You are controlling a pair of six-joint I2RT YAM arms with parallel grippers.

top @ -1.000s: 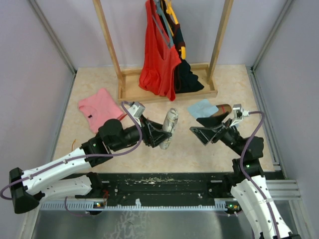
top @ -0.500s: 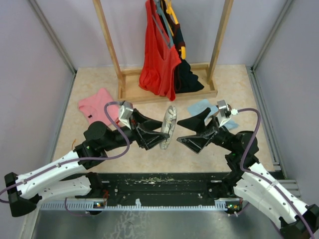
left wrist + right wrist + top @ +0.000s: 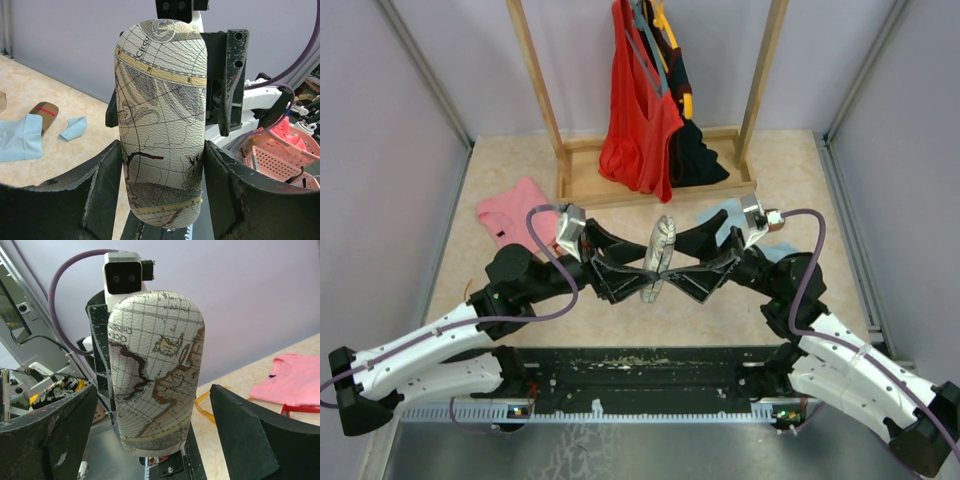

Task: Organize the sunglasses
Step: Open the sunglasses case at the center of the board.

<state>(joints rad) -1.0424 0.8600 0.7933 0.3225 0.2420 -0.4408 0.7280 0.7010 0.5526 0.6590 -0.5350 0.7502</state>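
— Both gripping?
— No. Left end effector (image 3: 162,167) is clamped on the upright map-print case (image 3: 160,95); right end effector (image 3: 154,407) gapes wide around it.
— Sunglasses (image 3: 302,409)?
— On the tabletop (image 3: 235,382), just beside the pink shirt (image 3: 290,377).

The case (image 3: 160,125) between the left gripper (image 3: 162,150) fingers (image 3: 102,190) has a pebbled, leather-like skin with a dull sheen, printed like an old map. Those fingers are matt black plastic, scuffed and dusty. Off to their left, soft blue cloth (image 3: 17,140) lies on a smooth, stone-patterned table (image 3: 75,165).
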